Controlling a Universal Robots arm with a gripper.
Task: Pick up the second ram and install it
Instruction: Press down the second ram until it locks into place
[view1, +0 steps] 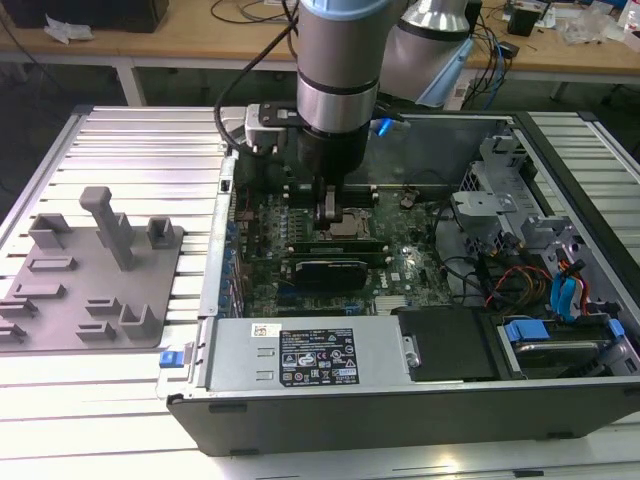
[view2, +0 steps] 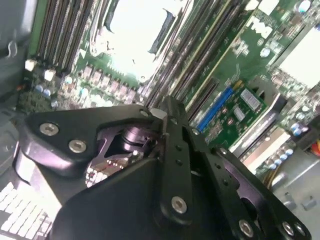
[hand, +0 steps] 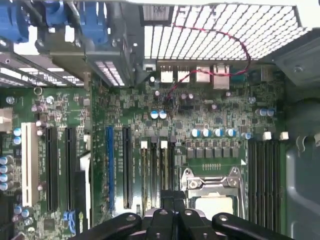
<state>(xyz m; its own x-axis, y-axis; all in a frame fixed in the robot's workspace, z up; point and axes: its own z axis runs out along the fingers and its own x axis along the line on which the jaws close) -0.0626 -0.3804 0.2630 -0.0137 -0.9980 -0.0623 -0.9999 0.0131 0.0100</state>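
Note:
My gripper (view1: 328, 222) reaches down into the open computer case, onto the motherboard (view1: 400, 265) next to the CPU socket (view1: 352, 222). In the first wrist view the fingers (hand: 165, 205) stand close together over a memory slot beside the socket (hand: 210, 192). The second ram (hand: 165, 170) shows edge-on as a thin green strip running from between them to a white end clip (hand: 163, 144), low in the slot. A similar strip (hand: 146, 170) fills the neighbouring slot. In the second wrist view the black gripper (view2: 161, 115) hangs just above the slot rows (view2: 200, 55).
A grey fixture (view1: 90, 270) with upright holders lies on the slatted table at the exterior view's left. The power supply (view1: 300, 355) sits along the case's near edge, and drive bays with cables (view1: 545, 285) are at the exterior view's right. More black slots (hand: 265, 175) flank the socket.

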